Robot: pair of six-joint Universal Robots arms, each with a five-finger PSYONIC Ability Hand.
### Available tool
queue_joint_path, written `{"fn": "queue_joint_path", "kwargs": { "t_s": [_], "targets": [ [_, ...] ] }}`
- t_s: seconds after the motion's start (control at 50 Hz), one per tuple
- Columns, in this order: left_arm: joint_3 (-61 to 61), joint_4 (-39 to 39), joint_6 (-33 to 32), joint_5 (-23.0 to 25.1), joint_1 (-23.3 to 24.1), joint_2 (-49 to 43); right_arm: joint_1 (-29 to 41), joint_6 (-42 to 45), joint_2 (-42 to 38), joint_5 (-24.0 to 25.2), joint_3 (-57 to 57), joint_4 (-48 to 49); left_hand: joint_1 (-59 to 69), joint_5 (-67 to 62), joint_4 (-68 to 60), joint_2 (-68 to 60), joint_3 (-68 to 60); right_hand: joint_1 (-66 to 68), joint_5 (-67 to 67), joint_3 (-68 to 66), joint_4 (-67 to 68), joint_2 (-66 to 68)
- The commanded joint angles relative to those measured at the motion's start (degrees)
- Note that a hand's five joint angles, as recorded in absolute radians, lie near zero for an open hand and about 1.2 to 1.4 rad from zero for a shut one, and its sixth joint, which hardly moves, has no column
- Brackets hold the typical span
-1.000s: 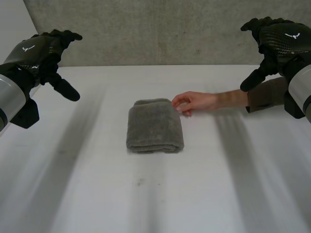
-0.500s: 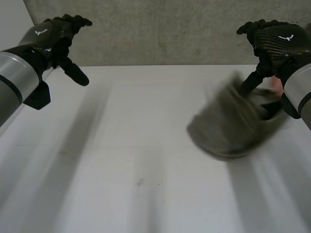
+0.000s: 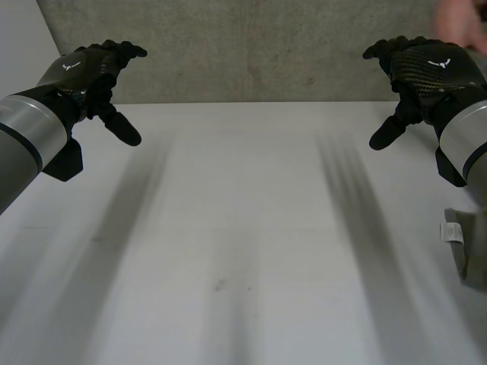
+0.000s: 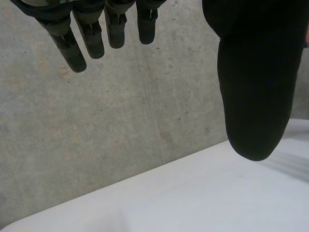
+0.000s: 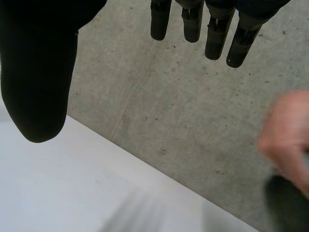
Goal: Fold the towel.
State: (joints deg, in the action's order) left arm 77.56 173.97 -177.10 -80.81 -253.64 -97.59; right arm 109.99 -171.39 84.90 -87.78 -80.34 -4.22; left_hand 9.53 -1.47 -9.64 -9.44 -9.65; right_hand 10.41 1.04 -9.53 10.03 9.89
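Note:
A grey-green towel point(image 3: 473, 257) with a white label lies at the table's right edge, partly cut off by the head view. My left hand point(image 3: 84, 72) hovers open above the far left of the table, fingers point(image 4: 91, 34) straight and thumb point(image 4: 253, 87) spread, holding nothing. My right hand point(image 3: 426, 65) hovers open above the far right, fingers point(image 5: 212, 29) straight and thumb point(image 5: 38, 72) apart, also holding nothing. The towel lies below and nearer than the right hand, apart from it.
A person's hand point(image 3: 460, 19) is raised at the far right, behind my right hand, and is seen past its fingertips in the right wrist view point(image 5: 287, 140). A concrete wall point(image 3: 251, 46) backs the white table point(image 3: 228, 228).
The person's hand pulled the folded towel from the table's middle away to the right edge, then rose to the far right. My left hand shifted slightly inward; my right hand barely moved.

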Motion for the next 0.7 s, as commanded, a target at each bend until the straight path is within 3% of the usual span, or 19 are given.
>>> {"fn": "queue_joint_path", "kwargs": {
  "t_s": [0.02, 0.7],
  "targets": [
    [0.58, 0.14, 0.0, 0.04, -0.19, -0.05, -0.12, 0.0, 0.01, -0.02, 0.27, 0.0, 0.52, 1.43, -0.41, -0.61, -0.4, -0.41, -1.04, -0.47, -0.03, 0.11],
    [1.63, 1.81, 0.0, 0.04, -0.19, 0.03, 0.49, 1.14, -0.52, 0.07, -0.44, 0.0, 0.52, 1.43, -0.41, -0.61, -0.4, -0.41, -1.04, -0.47, -0.03, 0.11]
  ]
}}
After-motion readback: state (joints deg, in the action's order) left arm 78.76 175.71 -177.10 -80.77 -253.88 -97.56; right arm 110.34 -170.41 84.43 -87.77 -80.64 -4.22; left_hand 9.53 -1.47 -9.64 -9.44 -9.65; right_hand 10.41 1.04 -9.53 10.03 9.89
